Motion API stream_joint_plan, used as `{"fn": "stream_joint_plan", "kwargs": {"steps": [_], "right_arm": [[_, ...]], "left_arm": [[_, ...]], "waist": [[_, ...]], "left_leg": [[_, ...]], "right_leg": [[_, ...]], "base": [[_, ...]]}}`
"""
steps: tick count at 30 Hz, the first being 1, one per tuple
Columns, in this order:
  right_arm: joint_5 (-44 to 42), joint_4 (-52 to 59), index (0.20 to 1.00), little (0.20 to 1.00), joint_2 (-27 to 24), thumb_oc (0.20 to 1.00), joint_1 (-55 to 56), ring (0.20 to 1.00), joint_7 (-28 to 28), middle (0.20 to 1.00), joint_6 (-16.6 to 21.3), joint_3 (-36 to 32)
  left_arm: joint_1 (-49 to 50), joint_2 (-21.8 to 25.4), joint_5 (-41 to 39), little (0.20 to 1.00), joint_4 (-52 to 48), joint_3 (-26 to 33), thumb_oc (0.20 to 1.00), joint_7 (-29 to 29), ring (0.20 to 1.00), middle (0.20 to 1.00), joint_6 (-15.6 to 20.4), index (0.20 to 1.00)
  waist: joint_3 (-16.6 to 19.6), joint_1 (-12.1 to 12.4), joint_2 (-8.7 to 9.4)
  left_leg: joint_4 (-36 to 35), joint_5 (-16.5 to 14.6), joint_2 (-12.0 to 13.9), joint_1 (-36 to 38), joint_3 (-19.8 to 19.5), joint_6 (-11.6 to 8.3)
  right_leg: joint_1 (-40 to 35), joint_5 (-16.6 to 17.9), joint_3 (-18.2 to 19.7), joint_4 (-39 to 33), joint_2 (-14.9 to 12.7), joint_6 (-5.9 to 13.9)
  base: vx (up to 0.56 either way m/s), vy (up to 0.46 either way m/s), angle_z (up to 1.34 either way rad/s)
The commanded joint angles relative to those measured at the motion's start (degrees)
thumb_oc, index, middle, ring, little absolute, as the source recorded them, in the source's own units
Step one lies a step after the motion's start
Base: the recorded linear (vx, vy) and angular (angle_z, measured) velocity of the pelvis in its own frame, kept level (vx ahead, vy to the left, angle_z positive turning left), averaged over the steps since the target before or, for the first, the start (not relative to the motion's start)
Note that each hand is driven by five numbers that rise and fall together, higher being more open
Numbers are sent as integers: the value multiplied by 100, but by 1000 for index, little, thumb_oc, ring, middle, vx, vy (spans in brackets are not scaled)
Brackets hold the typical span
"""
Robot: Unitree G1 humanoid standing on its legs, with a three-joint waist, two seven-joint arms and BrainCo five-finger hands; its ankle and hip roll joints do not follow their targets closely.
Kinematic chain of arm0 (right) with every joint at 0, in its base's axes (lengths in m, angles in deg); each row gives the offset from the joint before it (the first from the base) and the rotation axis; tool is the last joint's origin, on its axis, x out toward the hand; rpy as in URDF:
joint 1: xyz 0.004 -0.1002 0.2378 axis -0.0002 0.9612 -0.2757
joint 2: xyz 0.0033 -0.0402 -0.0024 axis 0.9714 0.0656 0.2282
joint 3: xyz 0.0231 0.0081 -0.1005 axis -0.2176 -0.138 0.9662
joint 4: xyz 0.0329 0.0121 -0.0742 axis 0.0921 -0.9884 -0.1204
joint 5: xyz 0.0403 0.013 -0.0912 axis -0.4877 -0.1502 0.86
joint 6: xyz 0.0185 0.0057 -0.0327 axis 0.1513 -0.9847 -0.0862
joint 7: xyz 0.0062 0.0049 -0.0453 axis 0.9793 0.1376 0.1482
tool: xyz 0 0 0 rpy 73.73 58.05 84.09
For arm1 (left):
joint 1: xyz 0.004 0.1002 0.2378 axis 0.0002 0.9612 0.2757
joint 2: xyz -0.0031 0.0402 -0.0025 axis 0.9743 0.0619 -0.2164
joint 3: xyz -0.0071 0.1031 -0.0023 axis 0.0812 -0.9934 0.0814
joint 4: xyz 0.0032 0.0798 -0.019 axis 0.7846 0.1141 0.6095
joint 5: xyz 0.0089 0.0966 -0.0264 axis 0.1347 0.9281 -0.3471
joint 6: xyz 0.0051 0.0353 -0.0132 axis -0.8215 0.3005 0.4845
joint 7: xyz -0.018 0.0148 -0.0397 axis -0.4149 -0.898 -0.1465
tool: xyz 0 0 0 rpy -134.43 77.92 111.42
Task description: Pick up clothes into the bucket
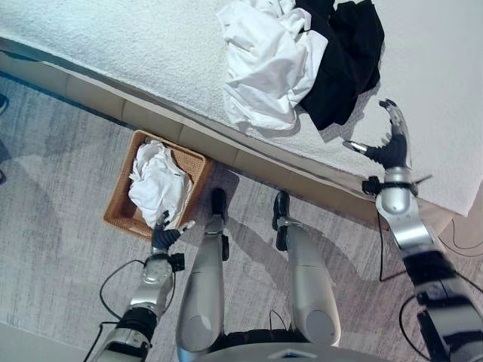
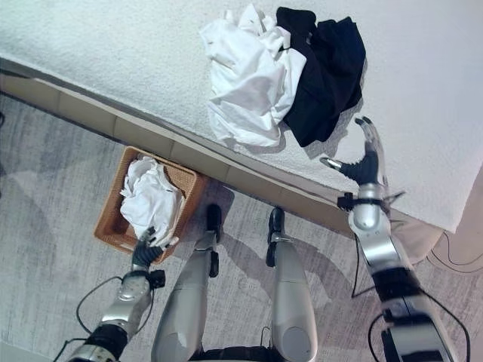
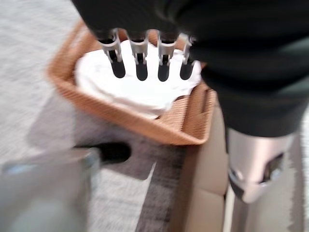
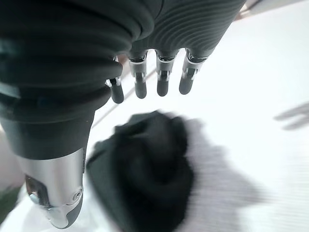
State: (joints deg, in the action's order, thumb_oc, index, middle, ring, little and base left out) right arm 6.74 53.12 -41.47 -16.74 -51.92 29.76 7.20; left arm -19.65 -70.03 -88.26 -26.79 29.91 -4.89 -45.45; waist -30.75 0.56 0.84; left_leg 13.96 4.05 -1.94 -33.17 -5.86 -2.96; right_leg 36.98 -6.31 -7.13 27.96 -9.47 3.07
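Grey carpet floor [image 1: 60, 151] runs alongside a bed [image 1: 136, 45] with a white textured cover. Bed is the landmark: a heap of clothes lies on top of it near its edge, a white garment [image 1: 264, 60] touching a black garment [image 1: 343, 60], the white one partly over the black.

Wicker basket [image 1: 121, 196] sits on the floor just beside the bed's base, with more white cloth [image 1: 158, 181] crumpled inside it.

Left hand [image 1: 167, 235] hangs over the basket's corner away from the bed; in the left wrist view its fingers [image 3: 140, 67] are straight and spread above the white cloth, holding nothing. Whether the tips touch the cloth is hard to tell, that view being blurred.

Right hand [image 1: 389, 143] is above the bed, just beside the black garment on the side away from the white one, fingers extended and thumb held apart, empty. Right wrist view shows its fingers [image 4: 161, 82] straight, with the black garment past them, apart from the hand.
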Motion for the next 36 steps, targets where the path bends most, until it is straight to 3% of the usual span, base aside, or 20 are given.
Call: {"fn": "stream_joint_plan", "kwargs": {"steps": [1,3,5,6,11,16,20,21,30,31,32,33,36], "right_arm": [[115,-552,1000,1000,-798,1000,-1082,1000,-274,1000,35,293],[135,-1678,1000,1000,-1269,1000,-2482,1000,-165,1000,-152,1182],[126,-2167,1000,1000,-1379,1000,-3073,1000,-64,1000,-205,1610],[33,-2822,1000,1000,-1394,1000,-3738,1000,63,1000,-290,2109],[60,-4337,1000,1000,-1131,1000,-4901,1000,391,1000,-449,3102],[274,-4880,1000,1000,-1052,1000,-5145,1000,531,1000,-570,3477],[571,-5290,1000,1000,-1017,1000,-5076,1000,986,1000,-687,3776],[577,-5370,1000,1000,-978,1000,-5025,1000,1133,1000,-716,3818],[580,-5835,1000,1000,-829,1000,-4531,1000,1825,1000,-872,3563],[564,-5913,570,570,-851,570,-4559,570,2017,570,-922,3566],[564,-5913,410,410,-851,410,-4561,410,2018,410,-922,3567],[565,-5946,200,200,-848,200,-4596,200,2071,200,-939,3567],[562,-5951,200,200,-832,200,-4689,200,2080,200,-978,3574]], "left_arm": [[255,248,81,1000,93,-173,1000,-98,1000,1000,134,1000],[236,399,69,1000,213,-381,1000,-205,1000,1000,155,1000],[213,454,74,1000,234,-446,1000,-239,1000,1000,159,1000],[176,512,34,1000,217,-605,1000,-281,1000,1000,162,1000],[49,768,460,1000,-29,-1224,1000,-334,1000,1000,149,1000],[26,814,450,1000,-132,-1339,1000,-344,1000,1000,128,1000],[-26,737,418,1000,-4,-1372,1000,-372,1000,1000,53,1000],[-6,714,410,1000,43,-1382,1000,-405,1000,1000,28,1000],[-97,666,423,1000,24,-1470,1000,-652,1000,1000,-91,1000],[-127,689,409,1000,-10,-1451,1000,-704,1000,1000,-113,1000],[-128,689,409,1000,-11,-1450,1000,-704,1000,1000,-113,1000],[-141,687,413,1000,-40,-1463,1000,-713,1000,1000,-129,1000],[-164,660,327,1000,-98,-1447,1000,-728,1000,1000,-156,1000]], "waist": [[96,167,-204],[96,408,-266],[96,475,-289],[96,577,-317],[96,757,-379],[96,877,-415],[96,974,-426],[96,992,-407],[96,1135,-495],[96,1132,-500],[96,1132,-500],[96,1123,-496],[96,1097,-476]], "left_leg": [[524,-566,-247,32,-216,89],[465,-504,-295,74,-336,59],[454,-481,-316,69,-387,43],[442,-447,-337,62,-464,32],[434,-374,-391,-5,-646,8],[360,-290,-410,-63,-793,-12],[292,-212,-430,-158,-931,-38],[306,-365,-430,-66,-953,-46],[77,-217,-416,-112,-1080,-84],[37,-202,-402,-99,-1078,-89],[36,-202,-401,-99,-1078,-89],[43,-208,-406,-98,-1073,-86],[67,-235,-399,-77,-1032,-77]], "right_leg": [[-507,232,-42,-505,-309,400],[-549,220,-128,-440,-379,406],[-558,205,-180,-405,-405,399],[-586,183,-255,-368,-442,382],[-599,132,-439,-312,-490,364],[-562,74,-551,-228,-516,346],[-490,19,-713,-149,-553,328],[-554,-164,-690,-72,-555,365],[-485,-193,-858,-105,-570,359],[-486,-199,-868,-123,-563,352],[-485,-199,-868,-123,-563,352],[-487,-200,-860,-122,-567,351],[-493,-180,-825,-140,-554,353]], "base": [[2,-38,24],[-12,-52,36],[-15,-46,42],[-13,-45,28],[0,-42,27],[5,-33,17],[25,-62,21],[90,-107,21],[14,-35,10],[2,-12,4],[0,0,0],[0,0,0],[0,0,0]]}}
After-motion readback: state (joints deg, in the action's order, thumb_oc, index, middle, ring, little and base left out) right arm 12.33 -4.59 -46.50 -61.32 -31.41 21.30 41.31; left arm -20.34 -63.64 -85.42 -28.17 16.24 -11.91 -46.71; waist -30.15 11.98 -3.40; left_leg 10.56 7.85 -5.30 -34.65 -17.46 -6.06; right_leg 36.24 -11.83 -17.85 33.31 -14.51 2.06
